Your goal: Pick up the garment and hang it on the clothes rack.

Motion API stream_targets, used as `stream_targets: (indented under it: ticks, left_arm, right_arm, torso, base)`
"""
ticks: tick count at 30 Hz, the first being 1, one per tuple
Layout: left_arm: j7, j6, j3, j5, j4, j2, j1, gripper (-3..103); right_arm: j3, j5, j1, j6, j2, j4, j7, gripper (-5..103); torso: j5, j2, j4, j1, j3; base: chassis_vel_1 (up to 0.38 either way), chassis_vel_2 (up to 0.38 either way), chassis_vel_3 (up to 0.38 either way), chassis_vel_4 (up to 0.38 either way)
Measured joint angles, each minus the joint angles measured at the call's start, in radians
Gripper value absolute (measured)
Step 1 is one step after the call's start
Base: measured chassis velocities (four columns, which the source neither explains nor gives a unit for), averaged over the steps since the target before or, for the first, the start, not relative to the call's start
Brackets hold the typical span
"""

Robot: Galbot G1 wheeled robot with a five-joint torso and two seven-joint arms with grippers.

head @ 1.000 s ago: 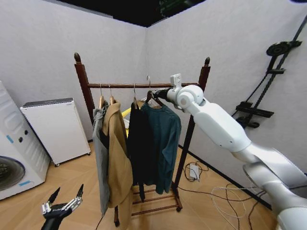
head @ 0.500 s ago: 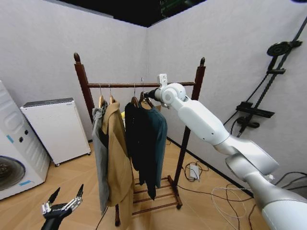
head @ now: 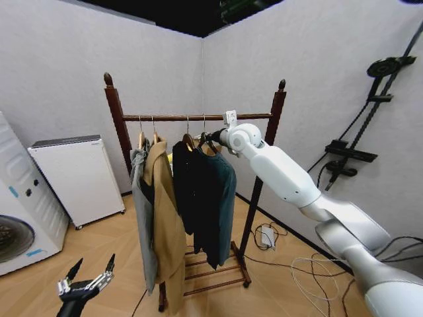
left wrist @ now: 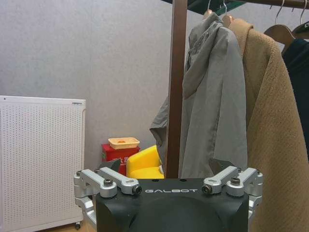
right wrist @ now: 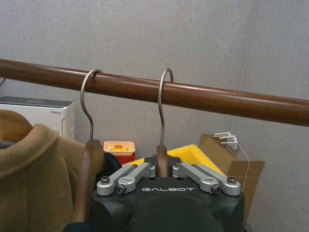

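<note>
The dark teal garment (head: 227, 191) hangs at the right end of the row on the clothes rack (head: 165, 118), beside a black garment (head: 188, 185). In the right wrist view its metal hanger hook (right wrist: 161, 106) is looped over the rack's brown bar (right wrist: 217, 99). My right gripper (right wrist: 162, 166) is shut on the hanger's neck just under that hook, and it sits just below the bar (head: 211, 139) in the head view. My left gripper (head: 86, 284) is parked low at the front left, open and holding nothing (left wrist: 164, 166).
A grey jacket (head: 142, 198) and a tan coat (head: 165, 211) fill the rack's left half. A washing machine (head: 13, 218) and a white appliance (head: 76, 175) stand at the left. A black pole (head: 370, 105) is on the right wall. Cables (head: 310, 271) lie on the floor.
My right arm carried the teal garment leftward along the bar, then lowered it so the hook rests over the bar. The left gripper has not moved.
</note>
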Motion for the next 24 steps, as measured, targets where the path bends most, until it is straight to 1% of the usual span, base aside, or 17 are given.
stream_targets:
  ticks: [1, 2, 5, 6, 9, 10, 11, 12, 13, 14, 17, 18, 19, 20, 22, 23, 24]
  left_arm:
    - [0.000, 0.000, 0.000, 0.000, 0.000, 0.000, 0.000, 100]
    - [0.000, 0.000, 0.000, 0.000, 0.000, 0.000, 0.000, 100]
    - [0.000, 0.000, 0.000, 0.000, 0.000, 0.000, 0.000, 100]
    - [0.000, 0.000, 0.000, 0.000, 0.000, 0.000, 0.000, 100]
    - [0.000, 0.000, 0.000, 0.000, 0.000, 0.000, 0.000, 100]
    - [0.000, 0.000, 0.000, 0.000, 0.000, 0.000, 0.000, 100]
    - [0.000, 0.000, 0.000, 0.000, 0.000, 0.000, 0.000, 100]
    - [0.000, 0.000, 0.000, 0.000, 0.000, 0.000, 0.000, 100]
    - [-0.001, 0.000, 0.000, 0.000, 0.000, 0.000, 0.000, 100]
    - [-0.001, 0.000, 0.000, 0.000, 0.000, 0.000, 0.000, 100]
    - [0.001, 0.000, 0.000, 0.000, 0.000, 0.000, 0.000, 100]
    - [0.001, 0.000, 0.000, 0.000, 0.000, 0.000, 0.000, 100]
    - [0.001, 0.000, 0.000, 0.000, 0.000, 0.000, 0.000, 100]
    - [0.001, 0.000, 0.000, 0.000, 0.000, 0.000, 0.000, 100]
    - [0.000, 0.000, 0.000, 0.000, 0.000, 0.000, 0.000, 100]
    - [0.000, 0.000, 0.000, 0.000, 0.000, 0.000, 0.000, 100]
    - [0.000, 0.000, 0.000, 0.000, 0.000, 0.000, 0.000, 100]
  right_arm:
    - [0.001, -0.006, -0.001, 0.006, 0.001, -0.001, -0.001, 14]
    - [0.001, -0.006, -0.001, 0.006, 0.001, -0.001, -0.001, 14]
    - [0.010, -0.010, -0.014, 0.017, -0.014, 0.017, -0.003, 30]
    - [0.010, -0.010, -0.014, 0.017, -0.014, 0.017, -0.003, 30]
    - [0.022, -0.008, -0.032, 0.021, -0.052, 0.057, 0.012, 47]
    - [0.022, -0.008, -0.032, 0.021, -0.052, 0.057, 0.012, 47]
    - [0.029, -0.004, -0.040, 0.021, -0.074, 0.085, 0.023, 47]
    - [0.047, 0.008, -0.059, 0.020, -0.117, 0.141, 0.041, 57]
    - [0.060, 0.019, -0.072, 0.019, -0.144, 0.182, 0.048, 57]
    - [0.060, 0.019, -0.072, 0.019, -0.144, 0.182, 0.048, 57]
    - [0.159, 0.071, -0.178, 0.029, -0.263, 0.380, 0.058, 74]
    - [0.159, 0.071, -0.178, 0.029, -0.263, 0.380, 0.058, 74]
    - [0.223, 0.096, -0.258, 0.046, -0.310, 0.458, 0.063, 79]
    - [0.223, 0.096, -0.258, 0.046, -0.310, 0.458, 0.063, 79]
    - [0.323, 0.119, -0.415, 0.088, -0.404, 0.585, 0.102, 90]
    - [0.323, 0.119, -0.415, 0.088, -0.404, 0.585, 0.102, 90]
    - [0.410, 0.107, -0.531, 0.113, -0.440, 0.659, 0.140, 95]
  torso:
    - [-0.0001, 0.000, 0.0001, 0.000, 0.000]
    - [-0.0001, 0.000, 0.0001, 0.000, 0.000]
    - [-0.0001, 0.000, 0.0001, 0.000, 0.000]
    - [-0.0001, 0.000, 0.0001, 0.000, 0.000]
    - [0.0000, 0.000, 0.0001, 0.000, 0.000]
    - [0.0000, 0.000, 0.0001, 0.000, 0.000]
    - [0.0001, 0.000, 0.0005, 0.000, 0.000]
    - [0.0000, 0.000, 0.0001, 0.000, 0.000]
    - [0.0001, 0.000, -0.0001, 0.000, 0.000]
    - [0.0001, 0.000, -0.0001, 0.000, 0.000]
    - [0.0000, 0.000, -0.0002, 0.000, 0.000]
    - [0.0000, 0.000, -0.0002, 0.000, 0.000]
    - [0.0003, 0.000, -0.0001, 0.000, 0.000]
    - [0.0003, 0.000, -0.0001, 0.000, 0.000]
    - [0.0006, 0.000, -0.0002, 0.000, 0.000]
    - [0.0006, 0.000, -0.0002, 0.000, 0.000]
    - [-0.0001, 0.000, -0.0004, 0.000, 0.000]
  base:
    - [0.000, 0.000, 0.000, 0.000]
    - [0.000, 0.000, 0.000, 0.000]
    - [0.000, 0.000, 0.000, 0.000]
    - [0.000, 0.000, 0.000, 0.000]
    - [0.000, 0.000, 0.000, 0.000]
    - [0.000, 0.000, 0.000, 0.000]
    - [0.000, 0.000, 0.000, 0.000]
    - [0.000, 0.000, 0.000, 0.000]
    - [0.000, 0.000, 0.000, 0.000]
    - [0.000, 0.000, 0.000, 0.000]
    - [0.000, 0.000, 0.000, 0.000]
    - [0.000, 0.000, 0.000, 0.000]
    - [0.000, 0.000, 0.000, 0.000]
    - [0.000, 0.000, 0.000, 0.000]
    - [0.000, 0.000, 0.000, 0.000]
    - [0.000, 0.000, 0.000, 0.000]
    - [0.000, 0.000, 0.000, 0.000]
